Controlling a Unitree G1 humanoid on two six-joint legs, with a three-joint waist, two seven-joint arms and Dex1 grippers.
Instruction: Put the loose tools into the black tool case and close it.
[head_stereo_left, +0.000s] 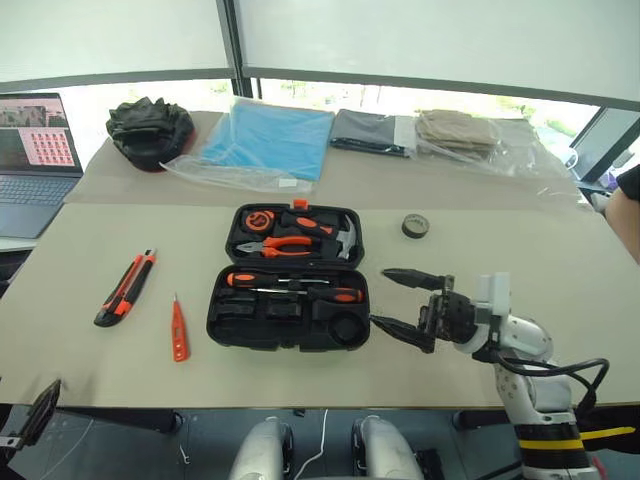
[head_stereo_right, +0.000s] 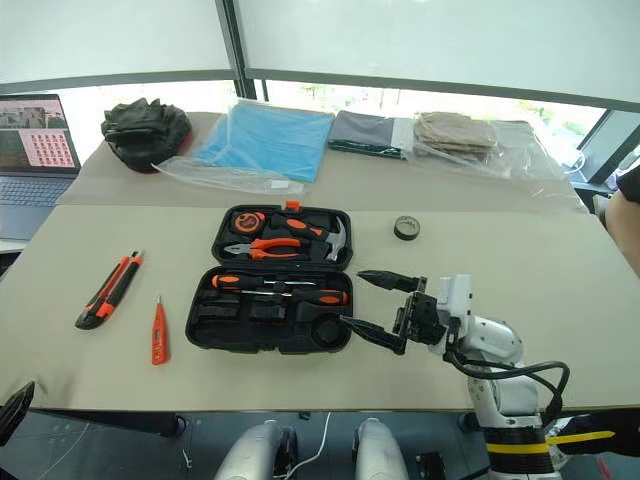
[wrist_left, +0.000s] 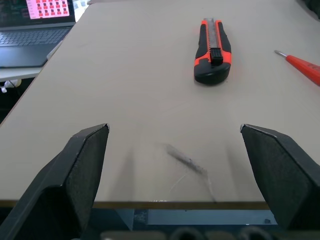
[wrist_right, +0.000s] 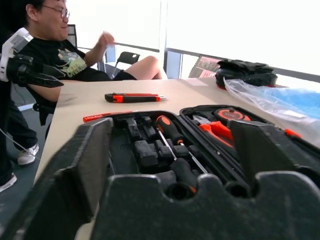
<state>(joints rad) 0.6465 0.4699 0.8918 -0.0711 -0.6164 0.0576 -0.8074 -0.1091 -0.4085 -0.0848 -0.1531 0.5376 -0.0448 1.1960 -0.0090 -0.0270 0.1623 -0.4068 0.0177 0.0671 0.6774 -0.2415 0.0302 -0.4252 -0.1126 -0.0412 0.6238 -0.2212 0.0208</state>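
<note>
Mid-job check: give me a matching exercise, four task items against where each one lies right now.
Items:
1. utility knife
2. tester screwdriver
3. tape roll
4. two screwdrivers

Places:
A. in the open tool case
B. on the table right of the case lid
C. farthest left on the table
D. on the table between knife and case

Pairs: 1-C, 2-D, 3-B, 4-A

White forearm, black claw (head_stereo_left: 402, 301), perhaps yellow-striped band.
</note>
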